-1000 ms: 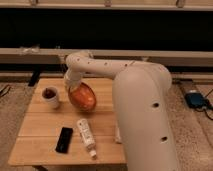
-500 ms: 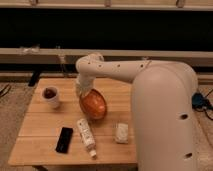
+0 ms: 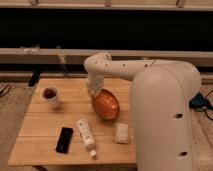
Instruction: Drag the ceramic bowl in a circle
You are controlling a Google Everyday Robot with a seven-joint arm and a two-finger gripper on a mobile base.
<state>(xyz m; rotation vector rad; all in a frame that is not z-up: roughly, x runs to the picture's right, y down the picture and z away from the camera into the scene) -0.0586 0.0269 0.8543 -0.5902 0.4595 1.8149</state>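
The ceramic bowl [image 3: 105, 104] is glossy orange-brown and is held near the middle of the wooden table [image 3: 45, 120], tilted so its outer side faces the camera. My white arm reaches from the right across the table. The gripper [image 3: 93, 88] is at the bowl's upper left rim, touching it. The arm's wrist is above the gripper.
A small white cup [image 3: 50, 96] with a dark inside stands at the table's left. A black phone [image 3: 64, 139], a white tube [image 3: 86, 136] and a small white packet [image 3: 122, 133] lie near the front edge. A dark wall with rails runs behind.
The bowl and the gripper have moved to the right and a little toward the front of the table. The arm has swung right with them.
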